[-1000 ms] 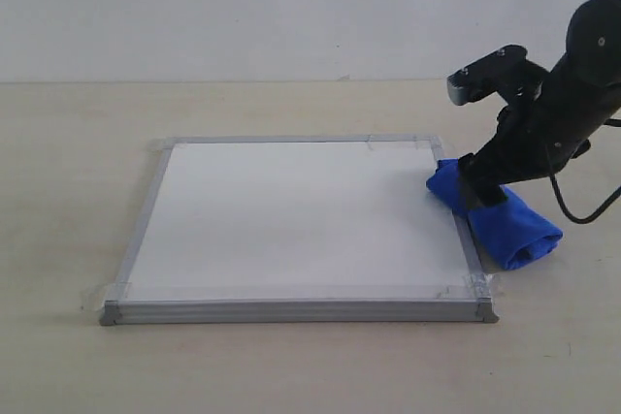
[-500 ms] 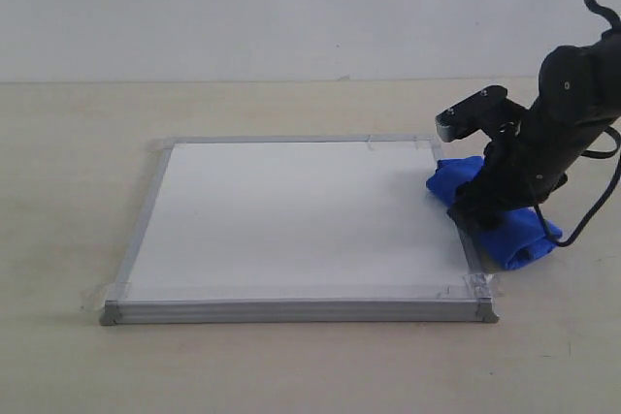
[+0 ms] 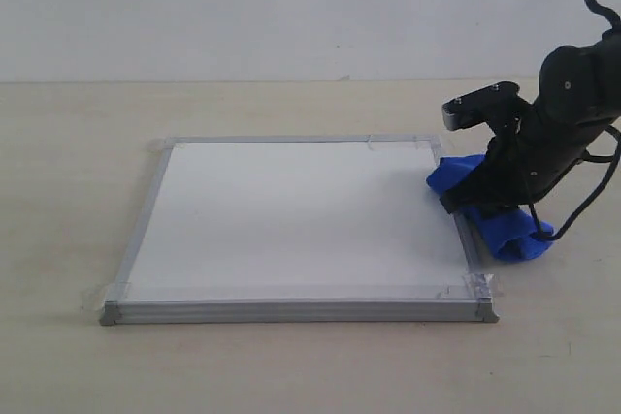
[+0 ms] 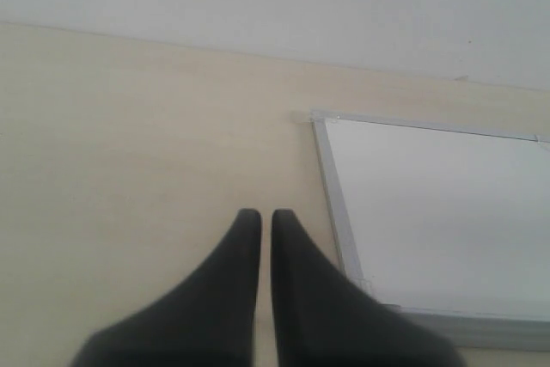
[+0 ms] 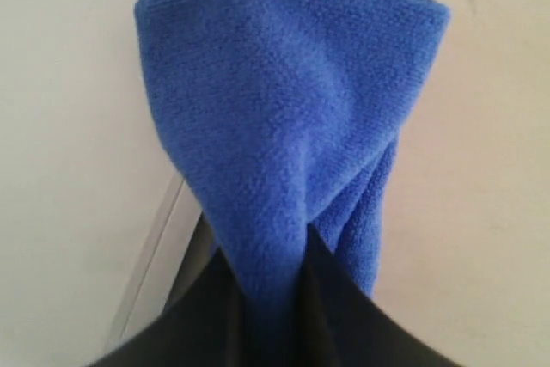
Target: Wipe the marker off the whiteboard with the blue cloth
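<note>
Flat rectangular whiteboard w/ thin silver-grey metal frame [image 3: 291,220] lies flat on a pale beige tabletop [image 3: 78,191]; clear tape bits at its corners [image 3: 477,284]. Board face reads plain white in the ext. view.

Bright royal-blue fuzzy microfibre cloth, rolled in a thick bundle [image 3: 509,238], sits at the board's right-hand edge in the ext. view, up toward the far right corner. One end overlaps the frame & a bit of the white face there. The other end lies on the table just outside the frame.

Black right gripper [image 3: 460,203] is down on the cloth at that same edge, arm slanting in from outside the board. Right wrist view: both fingers are clamped on the blue fabric, gripper [image 5: 268,274] pinching a fold, w/ the bundle [image 5: 284,109] bulging out past the tips & the frame edge just beside it.

Black left gripper [image 4: 260,231] is off the board, over bare table beside one frame edge [image 4: 337,204]. Its fingers are nearly together, only a thin slit between, nothing held. Height above the table: well clear of it.
</note>
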